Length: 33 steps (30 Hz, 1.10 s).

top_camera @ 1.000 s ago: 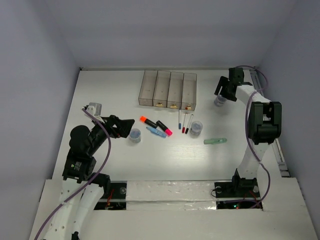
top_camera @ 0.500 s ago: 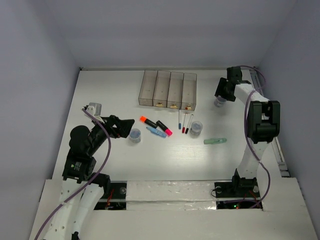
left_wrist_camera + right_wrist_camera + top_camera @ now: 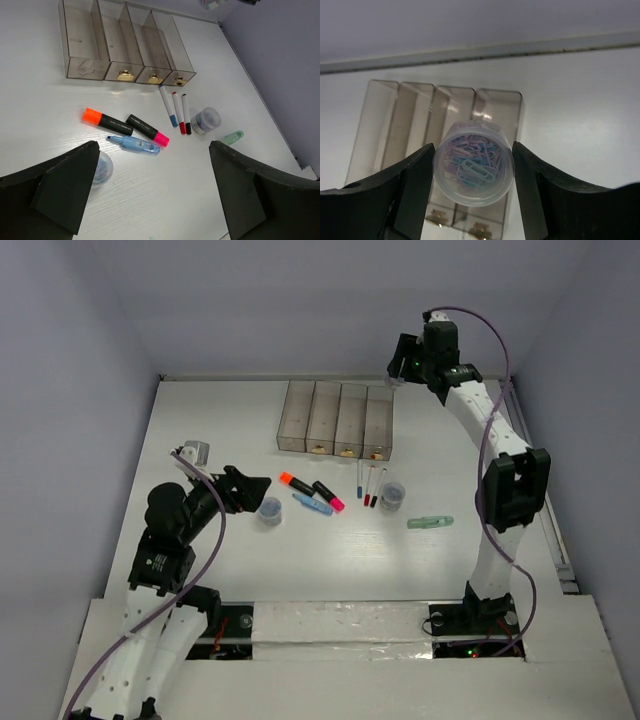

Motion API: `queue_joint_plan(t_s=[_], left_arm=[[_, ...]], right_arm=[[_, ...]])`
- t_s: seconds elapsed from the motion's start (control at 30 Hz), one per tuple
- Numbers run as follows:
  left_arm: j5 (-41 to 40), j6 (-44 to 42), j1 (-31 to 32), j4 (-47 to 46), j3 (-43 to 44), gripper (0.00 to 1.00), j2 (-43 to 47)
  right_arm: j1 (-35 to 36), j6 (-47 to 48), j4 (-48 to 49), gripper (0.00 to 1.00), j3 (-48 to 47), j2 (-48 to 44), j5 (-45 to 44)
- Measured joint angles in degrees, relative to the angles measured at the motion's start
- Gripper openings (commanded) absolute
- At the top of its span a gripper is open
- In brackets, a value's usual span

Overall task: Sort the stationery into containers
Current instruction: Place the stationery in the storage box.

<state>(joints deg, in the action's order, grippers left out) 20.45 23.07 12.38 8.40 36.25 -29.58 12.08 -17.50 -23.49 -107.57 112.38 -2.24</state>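
Pot (image 3: 473, 165): clear, full of coloured paper clips — clamped in right gripper (image 3: 472, 187), aloft near far right end of bins (image 3: 385, 115).
Left gripper (image 3: 150, 195): jaws apart, empty — high above table, near second pot (image 3: 102, 168).

We overlook the whole counter (image 3: 300, 565) from above its near edge. Our left wrist view faces the far right corner; our right wrist view looks down, close over the bins (image 3: 337, 418) all three share.
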Motion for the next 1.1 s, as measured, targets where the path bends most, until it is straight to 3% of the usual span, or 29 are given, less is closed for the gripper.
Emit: queue_joint_plan(t_s=[0.23, 0.57, 1.1], left_arm=[[-0.81, 0.00, -0.07, 0.48, 0.00, 0.82, -1.84], [-2.64, 0.02, -0.11, 1.18, 0.00, 0.80, -4.85], [-6.78, -0.07, -0.11, 4.79, 1.57, 0.79, -10.38]], right_arm=[[2.01, 1.22, 0.96, 0.42, -12.17, 11.78, 0.31], [2.73, 3.80, -2.03, 0.43, -14.80, 21.18, 0.26], [3.39, 5.75, -1.88, 0.74, -20.65, 24.79, -1.03]])
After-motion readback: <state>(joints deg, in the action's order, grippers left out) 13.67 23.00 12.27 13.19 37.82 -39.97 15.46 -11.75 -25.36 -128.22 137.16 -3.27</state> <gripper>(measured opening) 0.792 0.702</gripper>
